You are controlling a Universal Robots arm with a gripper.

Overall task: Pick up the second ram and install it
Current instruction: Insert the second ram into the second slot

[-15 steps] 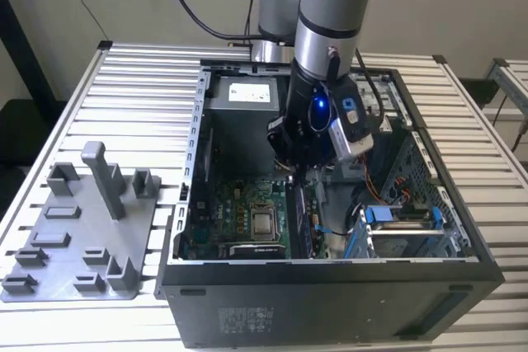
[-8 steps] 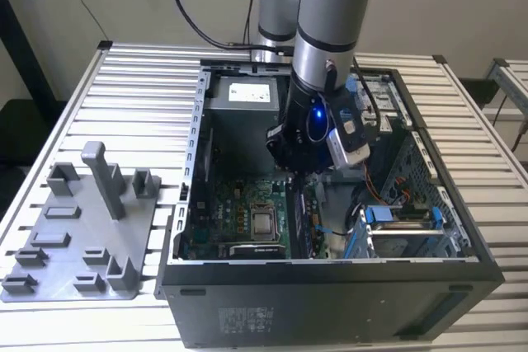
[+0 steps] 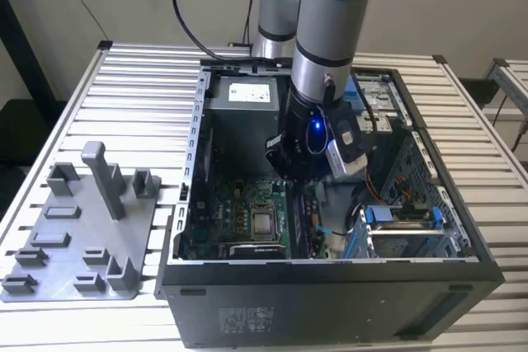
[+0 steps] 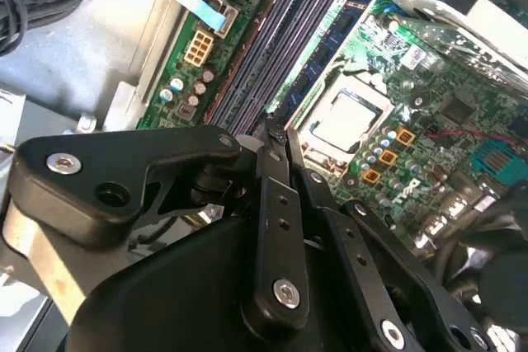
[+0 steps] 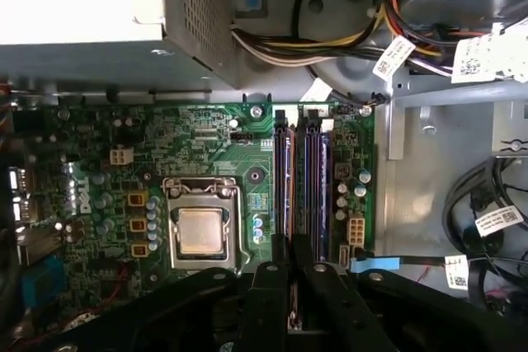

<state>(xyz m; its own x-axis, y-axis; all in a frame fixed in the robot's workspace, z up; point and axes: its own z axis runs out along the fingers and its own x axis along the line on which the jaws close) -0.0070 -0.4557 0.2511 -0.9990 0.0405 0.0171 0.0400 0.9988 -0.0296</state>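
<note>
Exterior view: the gripper (image 3: pixel 290 169) sits low inside the open computer case (image 3: pixel 330 302), above the motherboard (image 3: pixel 239 216), while the grey fixture tray (image 3: pixel 78 237) on the slatted table (image 3: pixel 140 88) carries no stick. Both wrist views look along the memory slots (image 5: pixel 301 179) beside the CPU socket (image 5: pixel 200 231). Fingers (image 4: pixel 276 204) are drawn close together over the slot nearest the socket, apparently pinching the second ram (image 5: pixel 288 183) edge-on so it stays aligned with the slot; whether it is seated I cannot tell
</note>
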